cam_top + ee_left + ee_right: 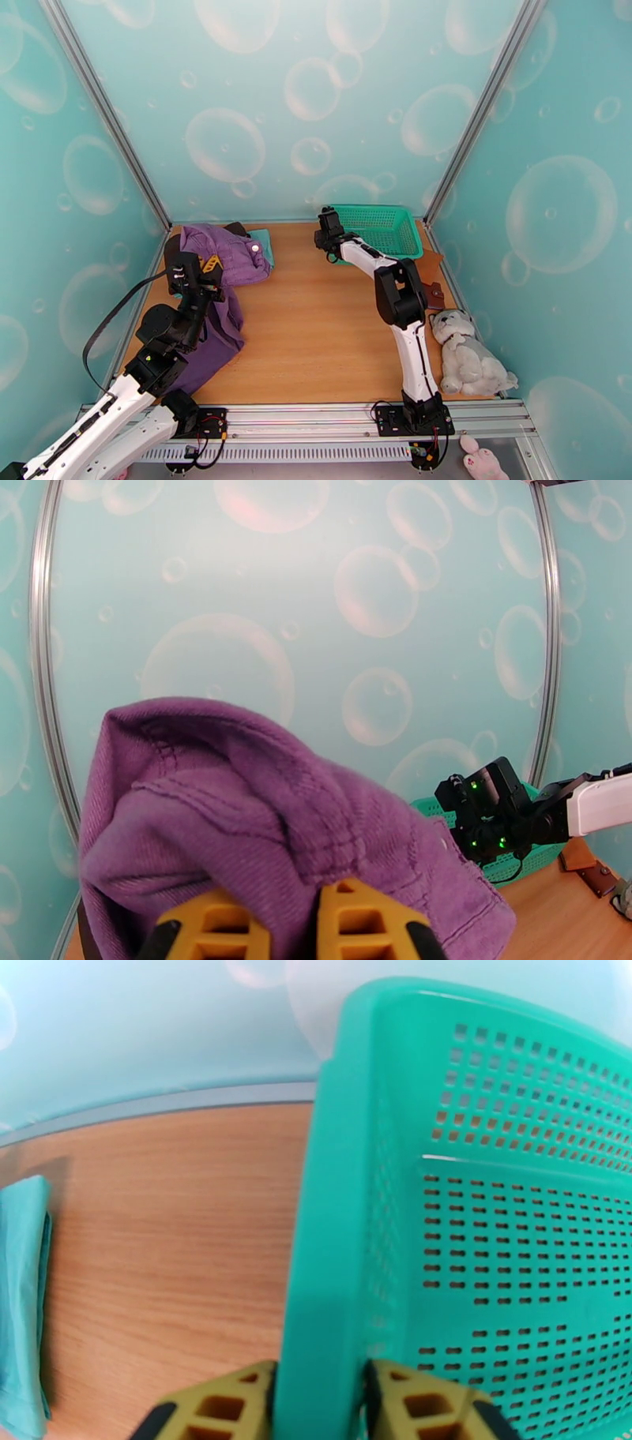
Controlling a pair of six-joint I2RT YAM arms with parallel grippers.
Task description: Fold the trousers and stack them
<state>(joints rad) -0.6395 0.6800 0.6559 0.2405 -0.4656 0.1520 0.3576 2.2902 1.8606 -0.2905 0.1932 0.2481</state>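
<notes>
My left pincer (294, 913) pinches the purple trousers (237, 811) tight — my right pincer (320, 1393) clamps the green basket (332, 1197) by its rim.

No writing, label or number is legible anywhere.

Right tool (320, 1390) tight on basket rim (330, 1197)

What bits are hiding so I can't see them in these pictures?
Top view: the left arm covers part of the trousers, so how the legs lie is unclear.
Left wrist view: the bottom edge cuts off the left end effector gripping the trousers.
Right wrist view: the left edge cuts the teal cloth, the right edge the green basket.
</notes>
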